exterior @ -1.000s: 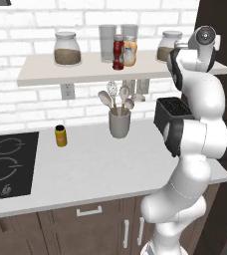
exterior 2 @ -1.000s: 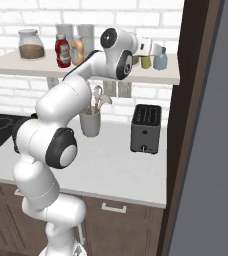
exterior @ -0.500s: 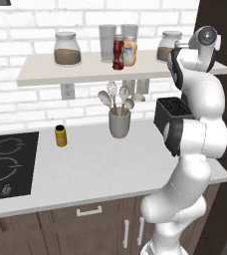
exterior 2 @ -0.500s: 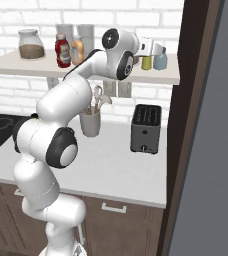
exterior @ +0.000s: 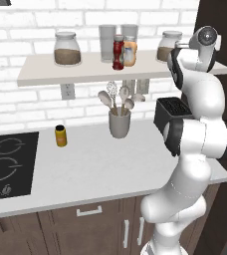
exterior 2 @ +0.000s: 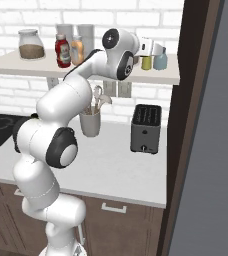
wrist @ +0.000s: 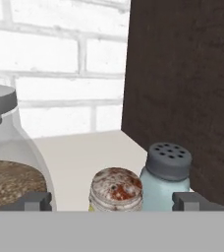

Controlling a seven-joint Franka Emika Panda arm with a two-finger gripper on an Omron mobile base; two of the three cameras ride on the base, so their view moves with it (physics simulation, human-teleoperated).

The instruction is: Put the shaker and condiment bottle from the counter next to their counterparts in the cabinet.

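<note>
Wall: white brick behind a pale floating shelf (exterior 2: 86, 75).
Shelf, right end: small yellow-green shaker with a silvery top (exterior 2: 146, 62) upright just beside the pale blue shaker with a grey perforated top (exterior 2: 160, 61), close to a dark brown side panel (wrist: 182, 88).
Shelf, middle: red ketchup-style bottle (exterior: 118, 52) just beside the orange bottle with a white label (exterior: 130, 53).
Pincer: two-finger gripper (wrist: 112, 201) at the shakers, fingertips (wrist: 35, 201) spread wide either side, clamping nothing.
Counter: long pale grey-white countertop (exterior: 95, 167) carrying a black toaster (exterior 2: 146, 128) and a grey utensil cup (exterior: 119, 123).
</note>
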